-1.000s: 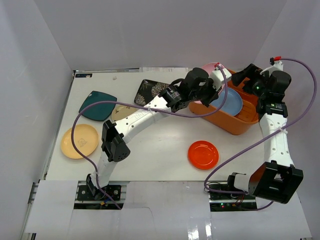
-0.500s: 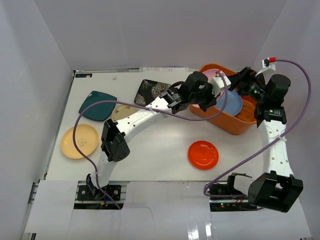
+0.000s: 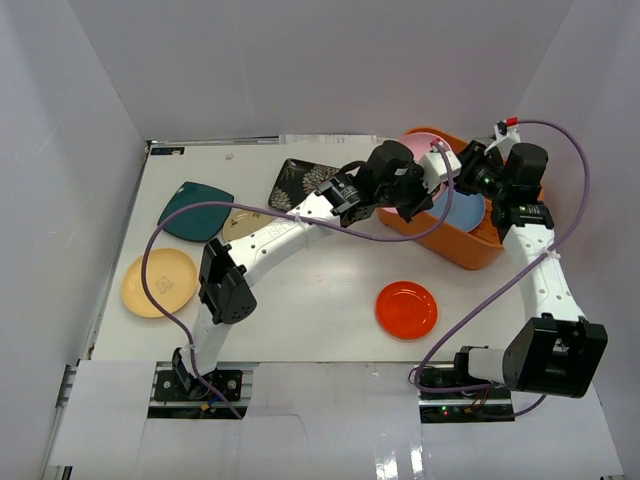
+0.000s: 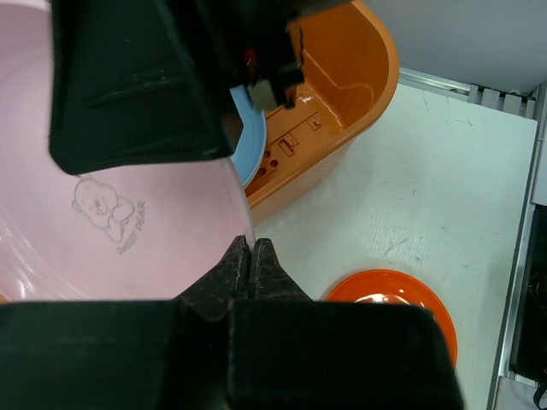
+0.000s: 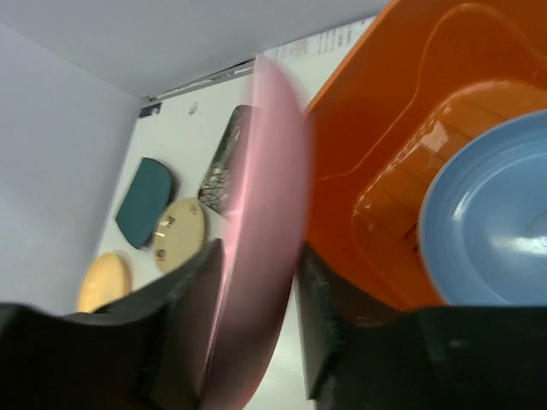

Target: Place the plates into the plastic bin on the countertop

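Note:
A round pink plate [image 4: 128, 248] stands on edge over the left end of the orange plastic bin [image 3: 470, 250]. My left gripper [image 4: 250, 248] is shut on its rim. My right gripper [image 5: 256, 265] reaches in from the right side, one finger against each face of the pink plate [image 5: 265, 213]. A light blue plate [image 3: 465, 212] lies inside the bin. On the white countertop [image 3: 320, 290] lie a red plate [image 3: 406, 309], a yellow plate [image 3: 160, 282], a square teal plate [image 3: 195, 210], a patterned beige plate [image 3: 240, 225] and a black flowered square plate [image 3: 305, 180].
White walls close in the countertop on the left, back and right. The bin sits at the back right corner, close to the right wall. The left arm stretches diagonally across the middle of the table, over the beige plate.
My right gripper has swung left from the bin's right side to the pink plate, and its jaws have narrowed onto it. The left gripper has kept its hold.

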Controlling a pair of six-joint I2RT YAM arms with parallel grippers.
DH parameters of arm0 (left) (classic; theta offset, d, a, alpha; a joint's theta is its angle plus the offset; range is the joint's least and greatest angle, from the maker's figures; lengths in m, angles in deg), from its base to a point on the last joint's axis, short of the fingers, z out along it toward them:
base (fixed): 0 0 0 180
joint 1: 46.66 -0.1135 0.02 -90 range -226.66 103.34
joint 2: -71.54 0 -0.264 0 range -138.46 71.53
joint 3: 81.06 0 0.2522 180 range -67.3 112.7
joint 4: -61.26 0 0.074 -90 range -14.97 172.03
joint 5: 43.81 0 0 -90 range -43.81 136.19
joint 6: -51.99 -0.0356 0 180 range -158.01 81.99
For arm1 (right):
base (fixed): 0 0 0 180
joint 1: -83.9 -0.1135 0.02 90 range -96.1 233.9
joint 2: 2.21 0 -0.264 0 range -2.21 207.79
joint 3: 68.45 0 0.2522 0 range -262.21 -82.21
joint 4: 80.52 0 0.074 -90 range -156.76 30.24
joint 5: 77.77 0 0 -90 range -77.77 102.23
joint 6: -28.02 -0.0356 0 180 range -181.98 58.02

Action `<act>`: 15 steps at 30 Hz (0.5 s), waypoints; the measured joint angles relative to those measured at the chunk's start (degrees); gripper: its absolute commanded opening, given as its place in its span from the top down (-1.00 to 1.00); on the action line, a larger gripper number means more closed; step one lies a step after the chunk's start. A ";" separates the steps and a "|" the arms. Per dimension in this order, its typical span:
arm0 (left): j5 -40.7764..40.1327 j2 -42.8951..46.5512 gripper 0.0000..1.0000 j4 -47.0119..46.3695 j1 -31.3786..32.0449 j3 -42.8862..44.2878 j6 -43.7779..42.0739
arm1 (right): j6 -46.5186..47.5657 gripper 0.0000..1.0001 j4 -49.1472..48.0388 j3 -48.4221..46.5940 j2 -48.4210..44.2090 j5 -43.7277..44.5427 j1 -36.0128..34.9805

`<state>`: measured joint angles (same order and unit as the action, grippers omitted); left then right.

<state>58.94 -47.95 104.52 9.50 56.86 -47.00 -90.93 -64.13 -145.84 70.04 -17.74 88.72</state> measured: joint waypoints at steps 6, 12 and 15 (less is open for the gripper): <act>-2.64 0.61 -0.03 -1.62 0.39 -2.03 -1.29 | -2.36 0.84 0.94 -0.31 0.92 2.58 -1.31; -13.55 11.43 -0.82 -4.22 0.42 -13.68 3.19 | -3.32 0.84 0.15 -5.42 4.15 6.10 -0.76; -22.99 23.15 -0.88 -8.15 0.22 -27.19 8.74 | -2.56 0.85 -0.07 -8.79 6.25 9.31 -0.26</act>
<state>35.95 -24.80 96.37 9.72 29.67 -38.26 -93.48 -64.19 -154.63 76.29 -8.43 88.46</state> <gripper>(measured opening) 0.925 0.242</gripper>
